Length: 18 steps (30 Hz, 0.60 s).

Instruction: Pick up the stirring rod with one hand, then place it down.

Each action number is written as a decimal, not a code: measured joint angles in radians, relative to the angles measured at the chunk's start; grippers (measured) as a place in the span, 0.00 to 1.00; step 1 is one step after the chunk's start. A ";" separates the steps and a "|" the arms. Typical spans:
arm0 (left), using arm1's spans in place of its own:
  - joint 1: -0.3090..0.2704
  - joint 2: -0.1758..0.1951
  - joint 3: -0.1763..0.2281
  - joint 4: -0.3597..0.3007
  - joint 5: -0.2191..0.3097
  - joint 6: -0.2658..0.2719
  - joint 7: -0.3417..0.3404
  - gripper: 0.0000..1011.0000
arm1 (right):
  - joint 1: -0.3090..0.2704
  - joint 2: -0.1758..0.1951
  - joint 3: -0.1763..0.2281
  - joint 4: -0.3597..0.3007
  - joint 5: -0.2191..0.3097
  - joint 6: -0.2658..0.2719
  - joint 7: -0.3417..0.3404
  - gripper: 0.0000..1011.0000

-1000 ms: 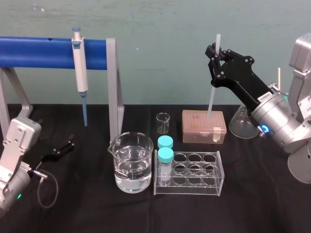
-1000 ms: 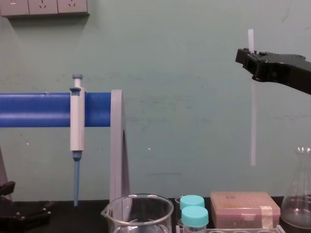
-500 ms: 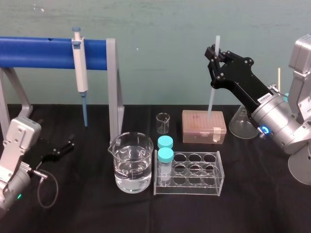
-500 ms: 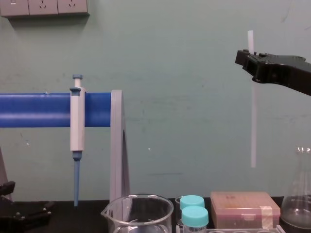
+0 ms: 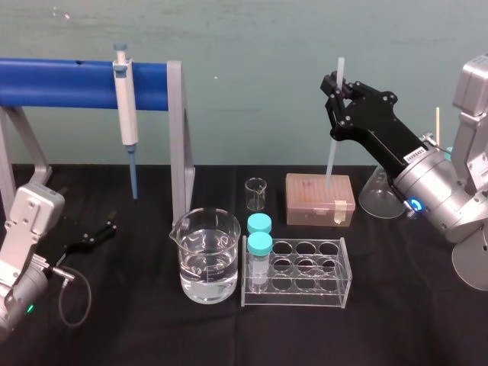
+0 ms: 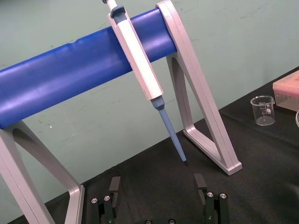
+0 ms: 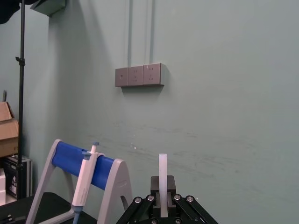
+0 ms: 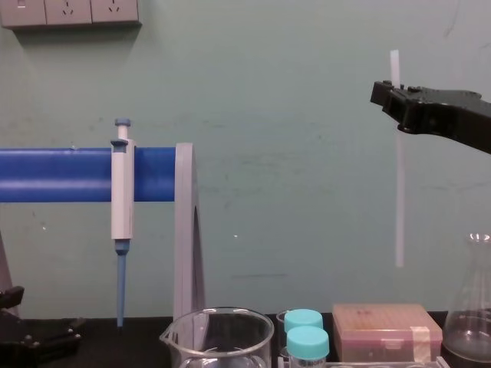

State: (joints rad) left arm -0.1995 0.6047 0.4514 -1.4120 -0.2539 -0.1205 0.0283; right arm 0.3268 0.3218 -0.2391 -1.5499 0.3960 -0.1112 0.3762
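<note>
The rod (image 5: 331, 156) is clamped near its top by the right end effector (image 5: 335, 88) — light, stiff, probably slippery; the left end effector (image 6: 157, 186) is parked open.

a stand (image 5: 61, 82) spans the back left of the worktop (image 5: 396, 320), and the pipette (image 5: 126, 114) hangs from its bar. the large beaker (image 5: 204, 255) sits front centre. the tube rack (image 5: 305, 271) is just to its right, with two vials (image 5: 259, 244) in its left compartments. behind these are a small beaker (image 5: 256, 193) and a box (image 5: 319, 198), with a flask (image 5: 379, 194) right of the box. the right gripper (image 5: 337, 85) holds the stirring rod (image 5: 332, 152) above the box. the left gripper (image 5: 95, 232) lies far left.
</note>
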 joint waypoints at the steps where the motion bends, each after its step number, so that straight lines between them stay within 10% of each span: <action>1: 0.000 0.000 0.000 0.000 0.000 0.000 0.000 0.99 | 0.000 0.000 0.000 0.000 0.000 0.000 0.000 0.07; 18: 0.000 0.000 0.000 0.000 0.000 0.000 0.000 0.99 | 0.009 0.000 -0.005 0.013 0.004 0.000 0.007 0.07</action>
State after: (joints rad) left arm -0.1995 0.6047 0.4514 -1.4120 -0.2539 -0.1205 0.0283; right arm 0.3356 0.3218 -0.2446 -1.5372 0.4002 -0.1112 0.3835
